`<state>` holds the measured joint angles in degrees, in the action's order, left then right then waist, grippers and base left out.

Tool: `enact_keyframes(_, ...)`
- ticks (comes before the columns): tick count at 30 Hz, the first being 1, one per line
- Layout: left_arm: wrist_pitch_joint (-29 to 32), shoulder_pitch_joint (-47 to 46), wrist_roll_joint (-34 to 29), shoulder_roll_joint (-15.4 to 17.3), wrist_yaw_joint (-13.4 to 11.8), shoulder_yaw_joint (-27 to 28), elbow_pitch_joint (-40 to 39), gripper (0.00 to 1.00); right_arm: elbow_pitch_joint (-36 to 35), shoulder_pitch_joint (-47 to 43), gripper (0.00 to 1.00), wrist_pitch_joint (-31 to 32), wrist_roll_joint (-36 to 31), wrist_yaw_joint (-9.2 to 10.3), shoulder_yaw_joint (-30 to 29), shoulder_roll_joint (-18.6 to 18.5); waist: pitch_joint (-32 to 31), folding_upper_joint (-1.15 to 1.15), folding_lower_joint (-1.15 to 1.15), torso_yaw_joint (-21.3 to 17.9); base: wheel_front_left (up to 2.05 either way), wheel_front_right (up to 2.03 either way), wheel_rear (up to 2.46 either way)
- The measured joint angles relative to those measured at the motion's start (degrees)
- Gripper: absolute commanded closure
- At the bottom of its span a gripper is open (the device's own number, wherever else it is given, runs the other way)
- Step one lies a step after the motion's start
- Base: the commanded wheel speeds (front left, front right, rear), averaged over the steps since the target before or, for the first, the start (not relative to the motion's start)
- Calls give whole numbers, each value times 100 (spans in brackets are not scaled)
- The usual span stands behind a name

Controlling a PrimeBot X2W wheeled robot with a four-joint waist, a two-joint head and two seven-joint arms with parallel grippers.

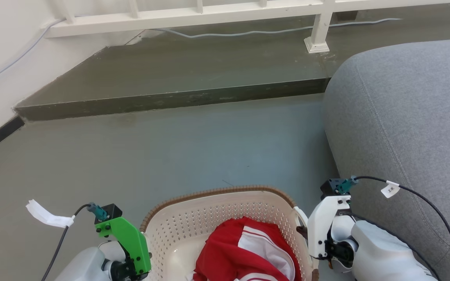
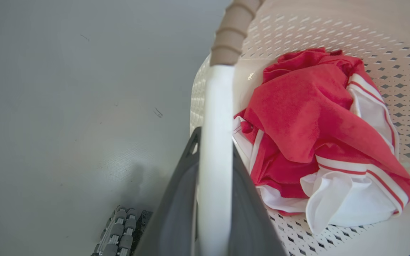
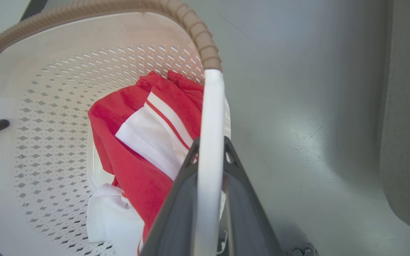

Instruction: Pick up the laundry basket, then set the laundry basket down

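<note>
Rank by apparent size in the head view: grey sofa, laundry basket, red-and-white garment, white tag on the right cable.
1. grey sofa
2. laundry basket
3. red-and-white garment
4. white tag
The first three are cut off by the frame edges, so this ranks visible parts only.

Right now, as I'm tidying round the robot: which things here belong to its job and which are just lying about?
Job: cream-white perforated plastic laundry basket with brown woven-look rim; left gripper and right gripper, each clamped on a white side handle.
Lying about: crumpled red-and-white garment inside the basket; grey fabric sofa; grey cable under the white railing.
</note>
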<state>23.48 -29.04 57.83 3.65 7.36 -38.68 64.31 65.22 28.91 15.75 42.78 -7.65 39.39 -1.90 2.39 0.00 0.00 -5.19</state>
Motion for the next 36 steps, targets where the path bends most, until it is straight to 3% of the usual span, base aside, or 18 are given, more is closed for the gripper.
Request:
enact_keyframes(28,9,76,207,129,0,-51,-190,100,19,69,100,34,235,0,132,1,66,0,0,-10,0,0,0)
enact_keyframes(36,-319,-264,111,252,0,-110,-371,100,4,419,100,-322,218,16,123,11,291,0,0,5,0,0,0)
